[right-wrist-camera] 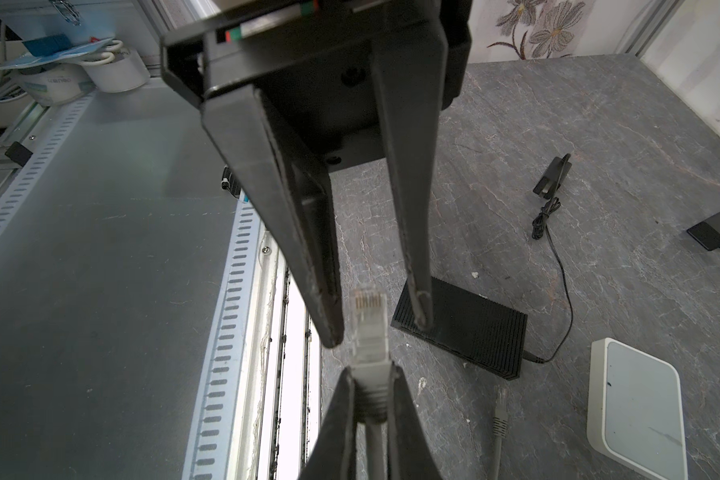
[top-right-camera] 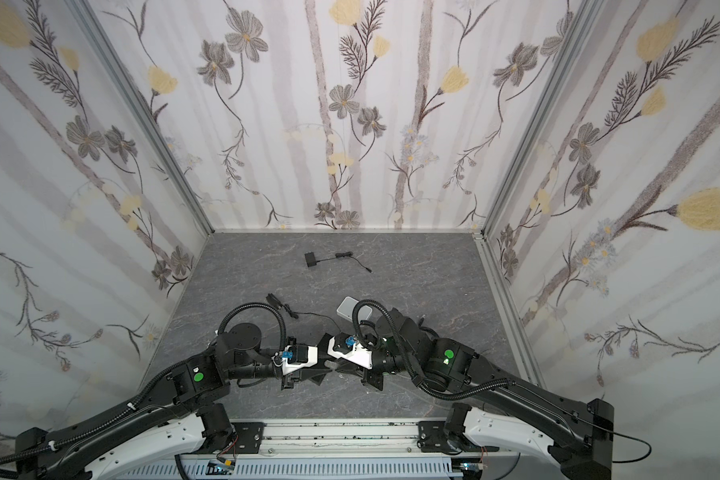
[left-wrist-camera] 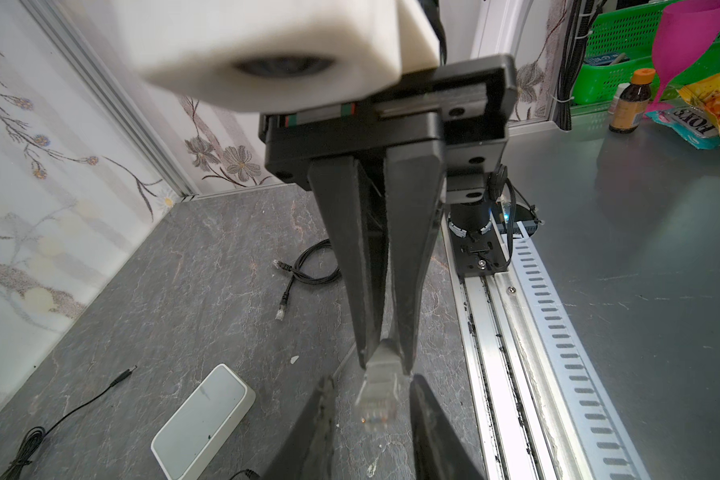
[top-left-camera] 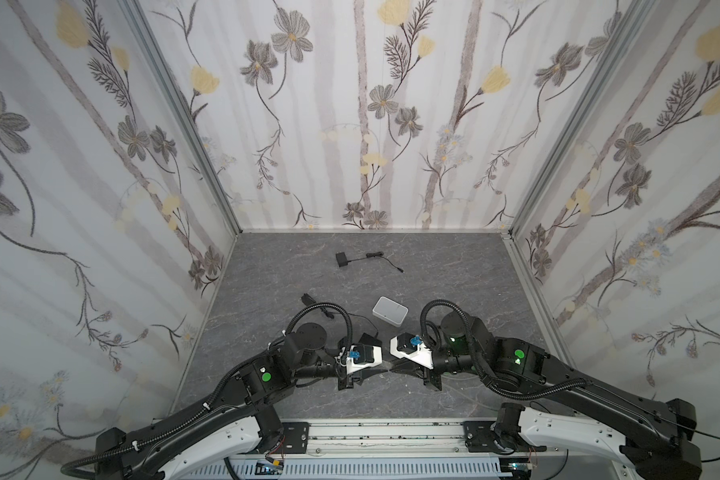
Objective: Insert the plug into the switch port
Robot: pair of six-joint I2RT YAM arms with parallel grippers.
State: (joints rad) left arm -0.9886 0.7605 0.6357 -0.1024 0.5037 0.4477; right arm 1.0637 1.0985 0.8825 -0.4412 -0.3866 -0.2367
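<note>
The plug (right-wrist-camera: 368, 328) is a clear connector on a grey cable, held level above the grey tabletop (top-left-camera: 454, 291). My right gripper (right-wrist-camera: 373, 390) is shut on the grey boot just behind it. My left gripper (left-wrist-camera: 375, 419) faces it, open, and the plug (left-wrist-camera: 379, 395) pokes in between its fingers (left-wrist-camera: 321, 428) with a gap on each side. The white box (top-left-camera: 390, 310) with the pale grey top lies flat just beyond both grippers, also in the wrist views (left-wrist-camera: 204, 419) (right-wrist-camera: 636, 407). Its switch port does not show in any view.
A ribbed black box (right-wrist-camera: 462, 328) with a thin cord lies under the left arm's fingers. A black adapter (top-left-camera: 342, 259) and cord lie farther back, another (top-left-camera: 307, 298) at the left. A spare grey plug (right-wrist-camera: 500, 411) and a black cable (left-wrist-camera: 308, 270) lie on the table. The rail (top-left-camera: 383, 434) runs along the front edge.
</note>
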